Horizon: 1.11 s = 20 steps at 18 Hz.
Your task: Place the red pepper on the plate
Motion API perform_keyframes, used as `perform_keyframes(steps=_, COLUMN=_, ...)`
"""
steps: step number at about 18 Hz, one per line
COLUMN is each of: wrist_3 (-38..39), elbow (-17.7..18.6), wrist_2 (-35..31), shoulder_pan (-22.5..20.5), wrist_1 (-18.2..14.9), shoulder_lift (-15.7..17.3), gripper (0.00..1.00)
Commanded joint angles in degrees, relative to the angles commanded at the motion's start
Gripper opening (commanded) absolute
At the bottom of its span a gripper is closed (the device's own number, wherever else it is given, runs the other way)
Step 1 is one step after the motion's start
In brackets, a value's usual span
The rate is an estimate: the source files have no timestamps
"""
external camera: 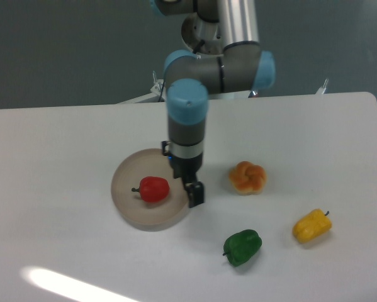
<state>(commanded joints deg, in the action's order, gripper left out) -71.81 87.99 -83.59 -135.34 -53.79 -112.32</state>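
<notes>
The red pepper [154, 189] lies on the plate [128, 207], stem pointing left, free of any grip. The arm's wrist hides the plate's right rim. The tool [196, 194] hangs just right of the pepper, over that rim, holding nothing; its finger gap is too dark to judge.

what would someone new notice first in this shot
The red pepper lies alone on the round plate at centre-left of the white table. Just right of it hangs the arm's gripper, apart from the pepper. Further right lie a bread roll, a green pepper and a yellow pepper.
</notes>
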Motion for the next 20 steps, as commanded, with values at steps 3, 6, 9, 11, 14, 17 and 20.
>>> perform_keyframes(steps=3, wrist_3=-0.26, elbow=-4.12, wrist_2=-0.79, shoulder_pan=-3.52, wrist_1=0.08, shoulder_lift=-1.22, gripper=1.0)
perform_keyframes(steps=6, wrist_3=-7.27, elbow=-5.81, wrist_2=-0.79, shoulder_pan=-8.18, wrist_1=0.08, shoulder_lift=-1.93, gripper=1.0)
perform_keyframes(steps=9, wrist_3=-17.03, elbow=-6.07, wrist_2=-0.79, shoulder_pan=-12.75, wrist_1=0.0, shoulder_lift=-2.02, gripper=1.0)
perform_keyframes(steps=11, wrist_3=-18.45, elbow=-7.12, wrist_2=-0.79, shoulder_pan=-14.42, wrist_1=-0.18, shoulder_lift=-2.72, gripper=1.0)
perform_keyframes(steps=14, wrist_3=-20.21, elbow=-9.49, wrist_2=-3.06, shoulder_pan=-15.48, wrist_1=-1.93, shoulder_lift=-3.6, gripper=1.0)
perform_keyframes(steps=17, wrist_3=-22.15, elbow=-10.56, wrist_2=-5.09, shoulder_pan=-15.57, wrist_1=-3.52, shoulder_lift=-3.78, gripper=1.0)
perform_keyframes(steps=20, wrist_3=-22.15, elbow=-10.47, wrist_2=-5.36, shoulder_pan=-15.48, wrist_1=-3.52, shoulder_lift=-3.78, gripper=1.0)
